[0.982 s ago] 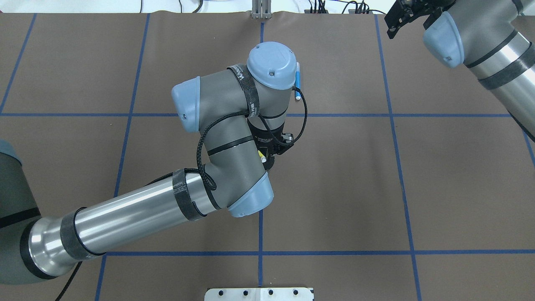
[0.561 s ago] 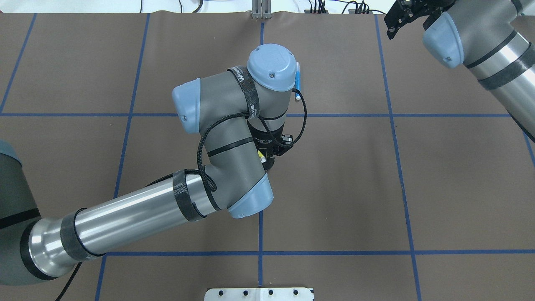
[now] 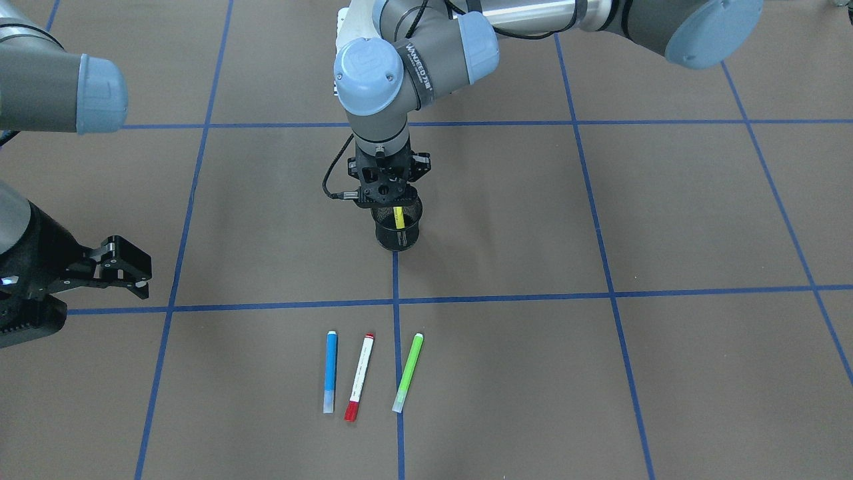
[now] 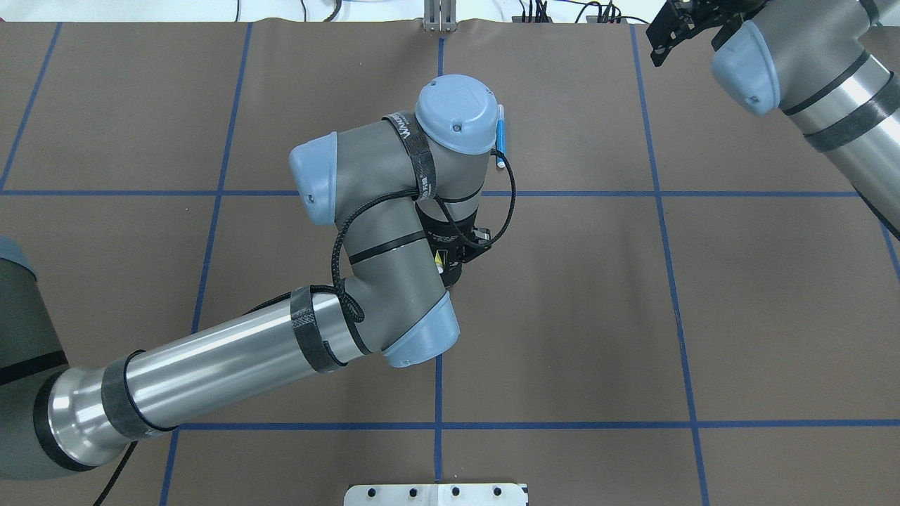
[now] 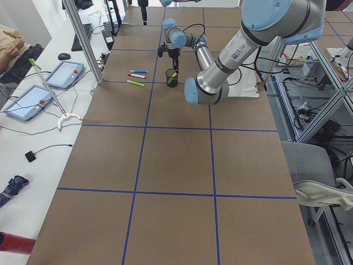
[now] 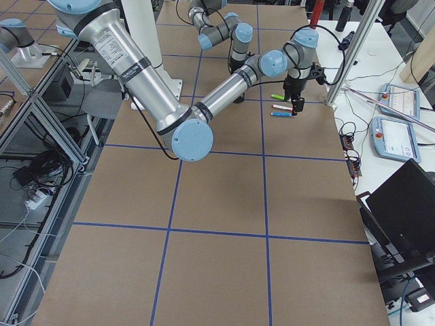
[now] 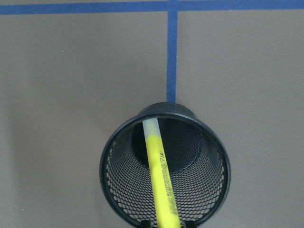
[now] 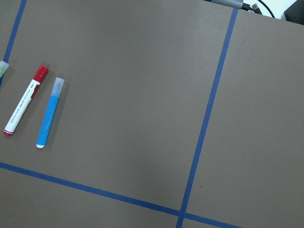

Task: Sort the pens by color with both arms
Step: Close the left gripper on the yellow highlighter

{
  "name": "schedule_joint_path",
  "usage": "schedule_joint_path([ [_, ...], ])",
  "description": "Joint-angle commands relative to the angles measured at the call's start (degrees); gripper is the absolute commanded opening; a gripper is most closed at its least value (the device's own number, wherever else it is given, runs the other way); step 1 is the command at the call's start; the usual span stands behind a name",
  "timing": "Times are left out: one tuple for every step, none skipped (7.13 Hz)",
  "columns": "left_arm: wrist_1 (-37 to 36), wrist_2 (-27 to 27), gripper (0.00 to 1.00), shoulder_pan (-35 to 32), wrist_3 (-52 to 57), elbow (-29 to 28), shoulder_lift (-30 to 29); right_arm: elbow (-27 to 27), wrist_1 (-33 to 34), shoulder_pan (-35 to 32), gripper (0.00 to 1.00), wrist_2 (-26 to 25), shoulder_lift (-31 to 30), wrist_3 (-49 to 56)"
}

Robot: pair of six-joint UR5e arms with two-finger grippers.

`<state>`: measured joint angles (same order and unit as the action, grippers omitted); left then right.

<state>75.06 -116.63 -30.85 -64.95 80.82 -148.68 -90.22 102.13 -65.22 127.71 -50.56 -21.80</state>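
Yellow pen [image 7: 159,175]: inside the black mesh cup [image 7: 114,190], pale cap end down against the cup's far side, upper end rising out between the fingertips of the left gripper [image 3: 394,200]. The gripper sits directly over the cup mouth, pointing down. The fingertips flank the pen, but cannot tell whether they are clamped on it or clear of it.

Cup stands upright on a blue tape line of the brown table [image 3: 666,213].

Blue pen [image 3: 330,371], red-ended white pen [image 3: 359,377] and light green pen [image 3: 408,372]: flat on the table in a row, side by side, not touching, on the operators' side of the cup past a cross line of tape.

Right gripper [image 3: 143,277]: fingers apart, holding nothing, well off to the robot's right of the row.
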Motion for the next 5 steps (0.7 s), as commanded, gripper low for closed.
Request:
schedule_joint_path([
  [-0.1,0.1,0.01,0.0,0.0,0.2,0.0,0.0,0.0,0.0,1.0,0.0,0.0,0.0],
  [-0.3,0.3,0.0,-0.1,-0.1,0.8,-0.2,0.0,0.0,0.0,1.0,0.0,0.1,0.0],
  [-0.4,1.0,0.0,-0.3,-0.1,2.2,-0.1,0.0,0.0,0.0,1.0,0.1,0.1,0.0],
  [-0.8,1.0,0.0,-0.9,-0.2,3.8,0.1,0.1,0.0,0.0,1.0,0.1,0.1,0.0],
  [-1.4,1.0,0.0,-1.4,-0.2,5.6,0.3,0.0,0.0,0.0,1.0,0.1,0.2,0.0],
])
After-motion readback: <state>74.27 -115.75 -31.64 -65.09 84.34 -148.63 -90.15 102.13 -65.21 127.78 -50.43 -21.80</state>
